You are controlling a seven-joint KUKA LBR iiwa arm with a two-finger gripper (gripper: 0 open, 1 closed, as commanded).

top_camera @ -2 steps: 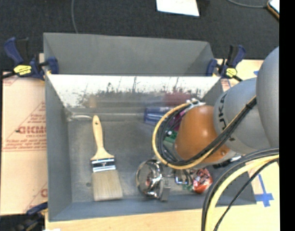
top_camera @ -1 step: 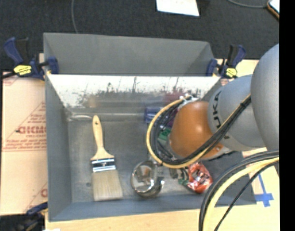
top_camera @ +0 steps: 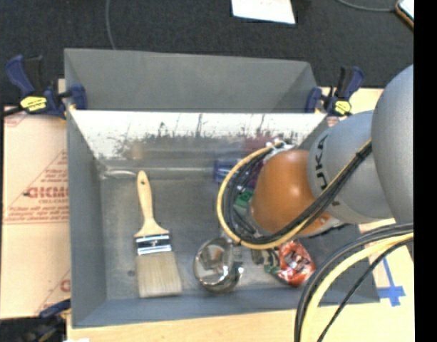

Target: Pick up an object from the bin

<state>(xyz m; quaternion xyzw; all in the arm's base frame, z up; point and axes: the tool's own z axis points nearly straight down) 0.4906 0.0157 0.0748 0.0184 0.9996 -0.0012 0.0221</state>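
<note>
Grey metal bin (top_camera: 83, 212), seen from above: KUKA arm (top_camera: 375, 162) reaches in from frame right, wrist bent down toward the bin floor, w/ orange cover (top_camera: 286, 191) facing the camera and a yellow-and-black cable loop (top_camera: 222, 205) round it. Gripper (top_camera: 238, 216) sits low at centre-right, mostly hidden by cover & cables; can't tell whether it is open, closed or gripping anything. A scrap of green (top_camera: 239, 199) shows inside the loop, too small to identify. Just below the gripper, at bottom centre of the frame, lies a shiny round metal piece (top_camera: 218, 266), cup-like, details hard to make out. Beside it, bottom right, a red-and-white item (top_camera: 295, 263), partly covered by the arm. Lower left: wooden-handled paintbrush (top_camera: 150, 241), metal ferrule, pale bristles toward the front wall, well apart from the gripper. Farther back, upper centre, a blue obj. (top_camera: 224, 169) near the rear wall, half behind the cables.
</note>
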